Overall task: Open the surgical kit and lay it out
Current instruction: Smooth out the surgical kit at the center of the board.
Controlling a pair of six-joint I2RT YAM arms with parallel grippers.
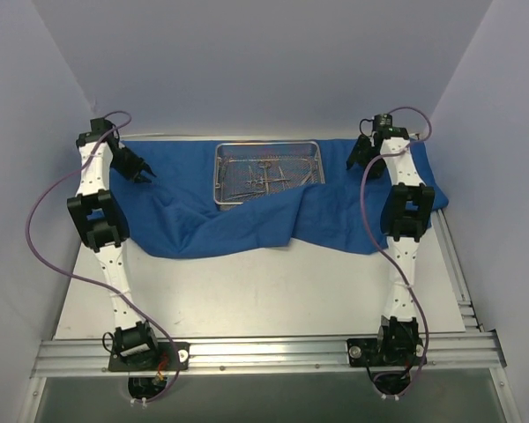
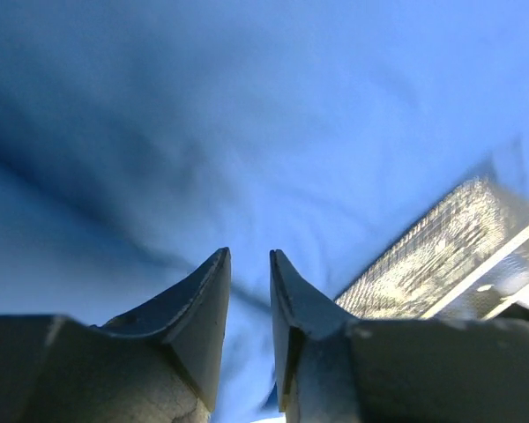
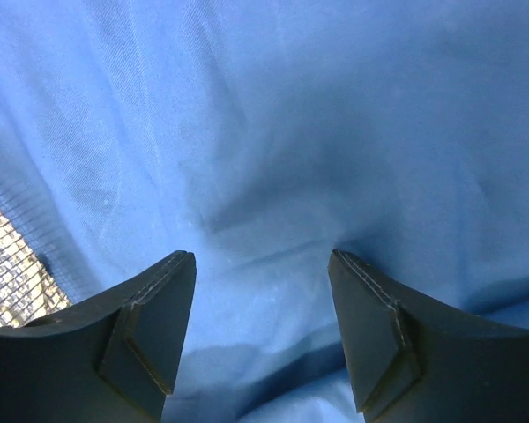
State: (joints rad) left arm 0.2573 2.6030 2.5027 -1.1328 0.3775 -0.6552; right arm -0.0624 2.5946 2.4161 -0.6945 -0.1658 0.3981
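One blue cloth wrap (image 1: 247, 225), likely limp and light, is lying under the wire-mesh tray (image 1: 266, 146) across the far surface (image 1: 273, 291), best pinched at its near hem; left fingers (image 2: 203, 304) are standing slightly apart over it, right fingers (image 3: 154, 313) standing wide, both empty.

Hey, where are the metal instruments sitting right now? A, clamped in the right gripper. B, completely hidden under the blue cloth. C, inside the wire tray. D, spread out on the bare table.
C: the top view shows the instruments lying in plain sight inside the wire tray, which rests on the blue cloth.
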